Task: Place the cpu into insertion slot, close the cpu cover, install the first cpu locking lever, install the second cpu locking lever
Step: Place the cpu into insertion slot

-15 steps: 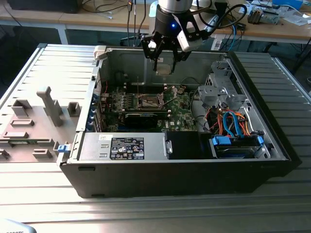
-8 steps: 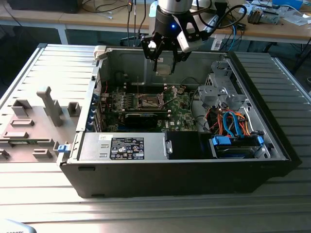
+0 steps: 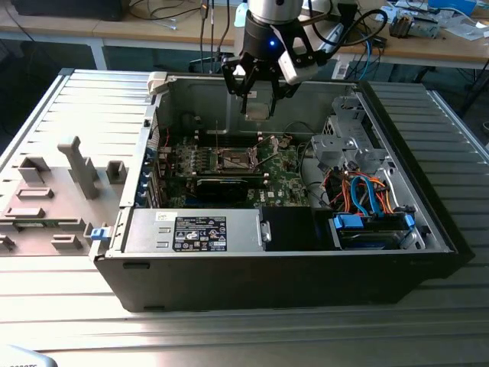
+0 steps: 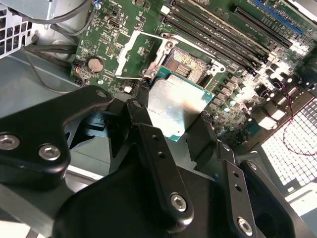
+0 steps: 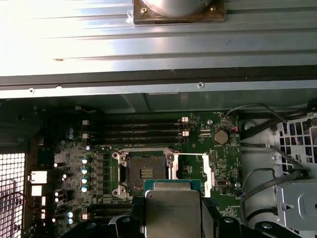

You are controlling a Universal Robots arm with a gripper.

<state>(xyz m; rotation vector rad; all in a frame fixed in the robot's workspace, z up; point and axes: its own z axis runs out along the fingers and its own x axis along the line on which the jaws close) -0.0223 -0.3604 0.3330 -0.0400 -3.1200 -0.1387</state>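
My gripper (image 3: 258,105) hangs over the open computer case, shut on the cpu (image 3: 258,109), a flat square chip with a silvery top. In both wrist views the cpu (image 4: 176,106) (image 5: 173,210) sits between the black fingers, above and a little off the insertion slot (image 4: 190,64) (image 5: 146,171). The slot (image 3: 237,159) lies bare with its dark centre showing. The cpu cover (image 4: 134,52) (image 5: 194,171), a thin silvery frame, is swung open beside the slot.
Narrow memory slots (image 5: 141,130) run beside the socket on the green motherboard (image 3: 284,180). The case holds a power supply (image 3: 195,229), a drive bay with blue and orange cables (image 3: 367,199) and a metal cage (image 3: 340,145). A grey fixture (image 3: 69,183) sits at the exterior view's left.
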